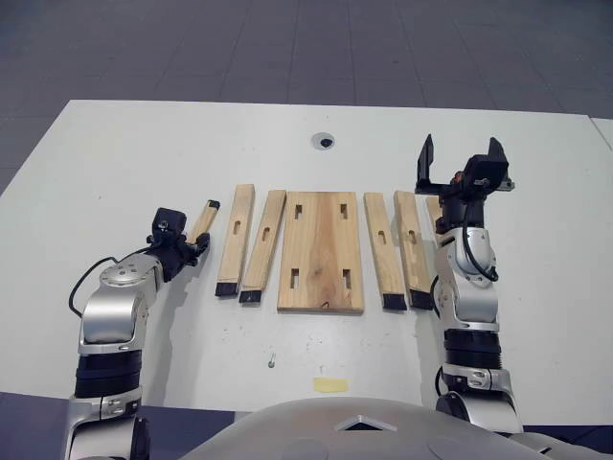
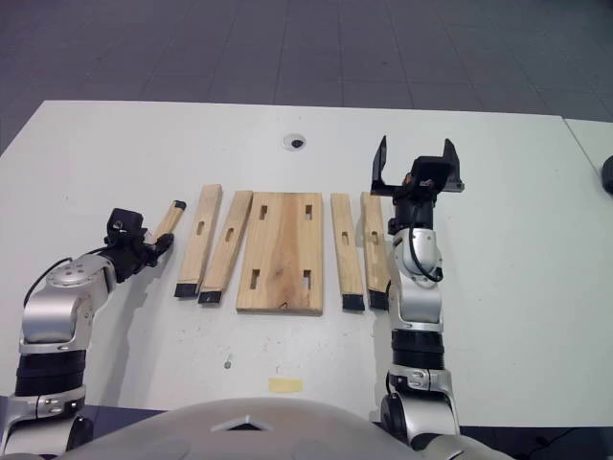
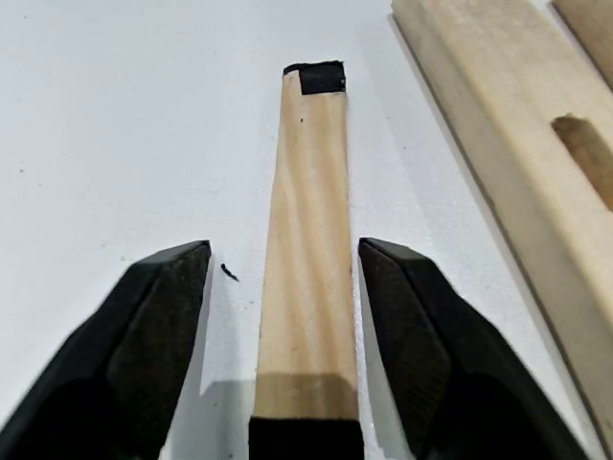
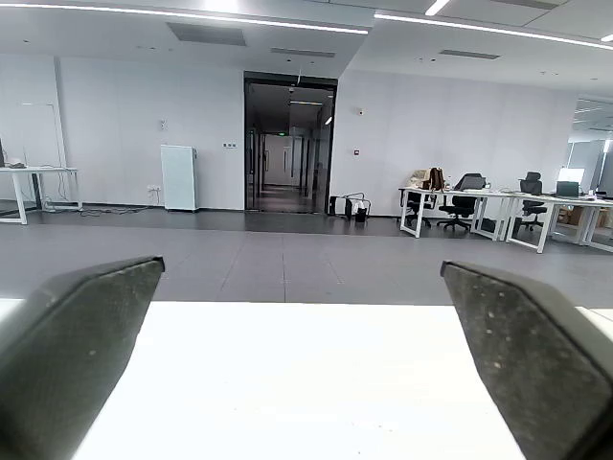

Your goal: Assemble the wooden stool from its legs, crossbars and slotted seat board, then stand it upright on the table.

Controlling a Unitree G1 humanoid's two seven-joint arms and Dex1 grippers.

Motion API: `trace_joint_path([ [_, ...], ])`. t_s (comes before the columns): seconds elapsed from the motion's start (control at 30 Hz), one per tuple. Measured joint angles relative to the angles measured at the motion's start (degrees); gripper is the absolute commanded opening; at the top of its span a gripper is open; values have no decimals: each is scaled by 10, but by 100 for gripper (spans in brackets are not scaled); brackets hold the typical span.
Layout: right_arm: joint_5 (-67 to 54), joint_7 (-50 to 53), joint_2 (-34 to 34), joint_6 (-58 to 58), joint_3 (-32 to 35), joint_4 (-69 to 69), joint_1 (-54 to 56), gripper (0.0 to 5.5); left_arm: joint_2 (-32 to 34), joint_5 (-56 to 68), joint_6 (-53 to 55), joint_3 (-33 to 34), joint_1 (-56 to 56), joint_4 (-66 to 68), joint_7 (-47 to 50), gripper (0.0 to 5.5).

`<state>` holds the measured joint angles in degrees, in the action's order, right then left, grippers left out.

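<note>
The slotted seat board (image 1: 321, 251) lies flat in the middle of the white table (image 1: 115, 153). Two slotted legs (image 1: 236, 240) (image 1: 263, 244) lie to its left and two more (image 1: 383, 249) (image 1: 412, 247) to its right. A short crossbar (image 3: 306, 192) with black ends lies furthest left. My left gripper (image 3: 283, 249) is low on the table and open, one finger on each side of the crossbar's near end with a gap on both sides. My right gripper (image 1: 461, 149) is raised above the right legs, open and holding nothing. A second short piece (image 1: 433, 206) is mostly hidden behind my right arm.
A round cable hole (image 1: 323, 141) sits in the table behind the seat board. A yellow tape strip (image 1: 330, 384) and a small screw (image 1: 272, 361) lie near the front edge. Bare table surface extends to the far left and the far right.
</note>
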<state>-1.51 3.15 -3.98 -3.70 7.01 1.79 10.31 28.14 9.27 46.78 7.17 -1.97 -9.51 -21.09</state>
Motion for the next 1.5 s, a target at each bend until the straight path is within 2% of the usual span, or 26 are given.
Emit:
trace_joint_path([
  [0.17,1,6,6,1,-1,14,-8,540,31,11,-4,-9,-2,13,-35,131],
  [0.37,3,10,15,7,-12,33,-21,540,44,24,-2,-5,4,14,-43,129],
  [0.5,2,0,10,22,-14,37,-22,540,8,64,56,94,14,-13,9,129],
  [0.57,-10,-10,7,47,-11,39,-21,540,-6,71,63,141,-30,-21,46,129],
  [0.63,-65,-43,14,94,-14,43,-7,540,-8,72,44,149,-95,-33,68,129],
  [0.77,-268,-114,55,222,-20,92,44,540,-10,68,-19,80,-197,-85,43,129],
  [0.93,-514,-134,73,367,6,141,76,540,-15,108,-59,-42,-215,-157,-66,129],
  [1.0,-558,-122,84,390,12,143,79,540,-25,131,-69,-80,-212,-179,-101,129],
  [1.13,-569,-115,92,400,7,127,79,540,-27,135,-77,-123,-186,-196,-122,129],
  [1.5,-576,-76,94,404,-6,123,80,353,-21,126,-95,-143,-174,-204,-121,129],
])
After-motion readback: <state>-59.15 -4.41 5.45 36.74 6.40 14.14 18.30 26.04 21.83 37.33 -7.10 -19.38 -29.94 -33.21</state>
